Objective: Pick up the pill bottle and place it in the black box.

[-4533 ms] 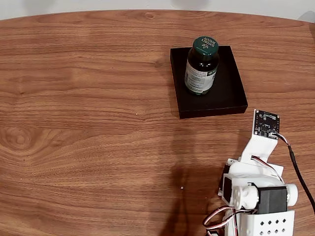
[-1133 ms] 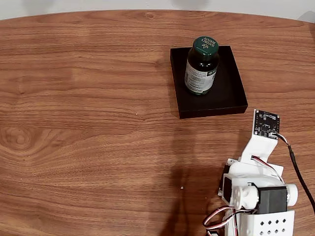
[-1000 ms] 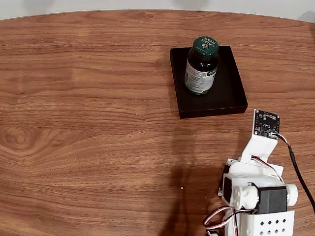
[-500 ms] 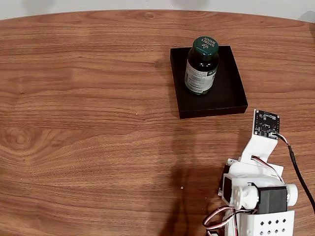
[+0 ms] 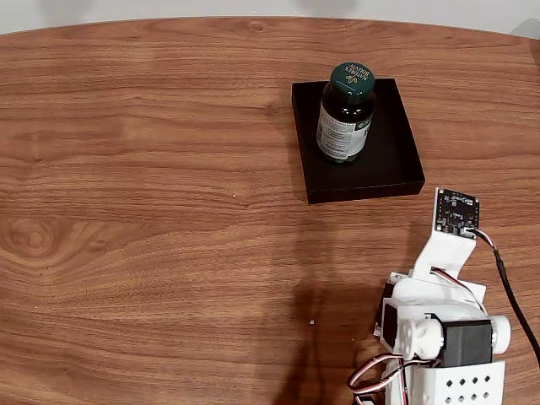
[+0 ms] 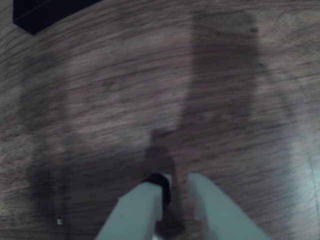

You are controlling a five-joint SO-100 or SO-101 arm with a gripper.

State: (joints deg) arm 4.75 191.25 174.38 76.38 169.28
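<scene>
In the fixed view the pill bottle (image 5: 346,114), dark glass with a green cap and a white-and-green label, stands upright inside the black box (image 5: 392,164) at the upper middle of the table. My white arm (image 5: 439,329) is folded at the lower right, its bracket end close to the box. The wrist view shows my gripper (image 6: 176,181) low over bare wood. Its two pale fingers are nearly together with nothing between them. A corner of the black box (image 6: 40,10) shows at the top left of that view.
A small black circuit board (image 5: 456,211) sits on the arm's white bracket, with a black cable (image 5: 510,291) running down the right side. The brown wooden table (image 5: 152,211) stretches wide to the left, its curved far edge along the top.
</scene>
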